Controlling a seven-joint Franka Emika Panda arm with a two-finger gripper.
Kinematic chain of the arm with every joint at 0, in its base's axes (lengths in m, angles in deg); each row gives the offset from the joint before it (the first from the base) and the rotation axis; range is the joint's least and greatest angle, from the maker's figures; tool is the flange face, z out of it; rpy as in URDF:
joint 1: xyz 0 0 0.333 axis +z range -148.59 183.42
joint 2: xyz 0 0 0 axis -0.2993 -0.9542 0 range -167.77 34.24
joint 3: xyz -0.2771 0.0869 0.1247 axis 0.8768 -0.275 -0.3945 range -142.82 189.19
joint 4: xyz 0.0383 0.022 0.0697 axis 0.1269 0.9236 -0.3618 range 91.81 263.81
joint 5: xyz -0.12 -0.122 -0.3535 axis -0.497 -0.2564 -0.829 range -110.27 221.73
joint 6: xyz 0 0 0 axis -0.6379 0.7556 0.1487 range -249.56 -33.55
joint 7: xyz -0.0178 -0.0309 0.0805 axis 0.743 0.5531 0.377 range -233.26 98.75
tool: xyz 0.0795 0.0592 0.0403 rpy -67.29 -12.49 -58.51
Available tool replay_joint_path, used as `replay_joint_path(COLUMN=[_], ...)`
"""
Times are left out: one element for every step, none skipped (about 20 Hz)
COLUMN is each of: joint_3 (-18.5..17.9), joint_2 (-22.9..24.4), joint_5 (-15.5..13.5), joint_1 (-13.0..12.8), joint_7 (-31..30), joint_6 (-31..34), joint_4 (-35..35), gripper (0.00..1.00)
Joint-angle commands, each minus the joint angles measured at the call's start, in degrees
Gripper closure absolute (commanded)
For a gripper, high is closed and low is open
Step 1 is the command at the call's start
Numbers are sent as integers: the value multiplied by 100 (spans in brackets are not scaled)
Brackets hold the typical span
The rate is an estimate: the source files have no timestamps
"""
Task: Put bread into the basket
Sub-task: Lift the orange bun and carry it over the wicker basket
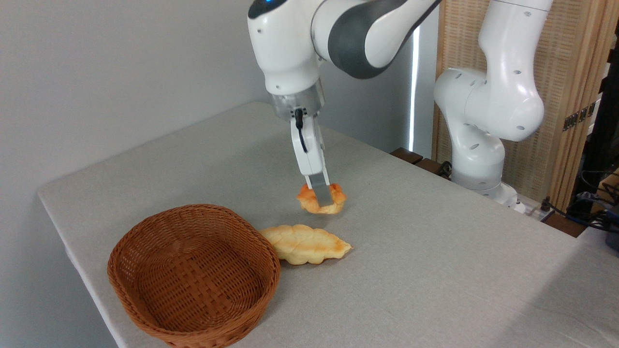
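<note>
The small round orange-golden bun with a lobed top sits pinched in the robot's two-finger gripper, whose grey finger crosses the front of the bun; the other finger is hidden behind it. The bun looks raised just off the grey cloth-covered table, though the gap under it is hard to judge. It is near the middle of the table, beyond and to the right of the other 2 items.

Just in front of the bun, apart from it, lies the longer pale yellow leaf-shaped flat bread, flat on the cloth. Its left tip is at or just beside the rim of the oval brown woven wicker basket, which stands near the table's front left edge with nothing inside.

The white and grey arm reaches down from the top of the view, its base at the table's far right.
</note>
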Motion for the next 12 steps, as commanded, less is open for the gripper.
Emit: replay_joint_path(joint_3=[-206, -329, -365, -365, -374, -374, -374, -365, -365, -330, -330, -330], joint_2=[49, 31, 14, -4, -65, -127, -214, -354, -512, -688, -872, -1074], joint_5=[-403, -535, -640, -702, -790, -947, -1080, -1194, -1334, -1475, -1581, -1625], joint_1=[-90, -90, -90, -99, -99, -99, -99, -99, -108, -143, -239, -318], joint_7=[-122, -122, -122, -131, -149, -288, -481, -631, -789, -1051, -1350, -1631], joint_6=[229, 229, 229, 220, 220, 194, 124, 98, 28, -69, -244, -437], joint_4=[-468, -591, -714, -802, -907, -1013, -1101, -1241, -1408, -1575, -1751, -1909], gripper=[57, 57, 57, 57, 57, 57, 57, 57, 57, 57, 57, 57])
